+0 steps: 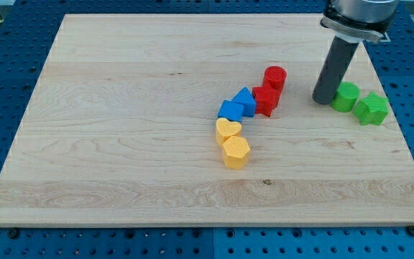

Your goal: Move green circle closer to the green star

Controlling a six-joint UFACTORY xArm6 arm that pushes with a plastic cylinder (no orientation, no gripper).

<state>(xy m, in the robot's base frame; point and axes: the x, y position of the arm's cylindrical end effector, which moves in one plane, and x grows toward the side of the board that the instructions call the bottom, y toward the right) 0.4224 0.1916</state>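
The green circle (347, 96) lies near the board's right edge. The green star (371, 108) lies just to its right and slightly lower, the two touching or nearly so. My tip (323, 99) rests on the board right beside the green circle, at its left side, touching or almost touching it. The dark rod rises from there to the view's top right.
A red cylinder (274, 77) and a red block (265, 100) lie left of my tip. Two blue blocks (236, 106) adjoin them. A yellow heart (228, 129) and a yellow hexagon (236, 152) lie below. The wooden board (121, 144) ends close right of the star.
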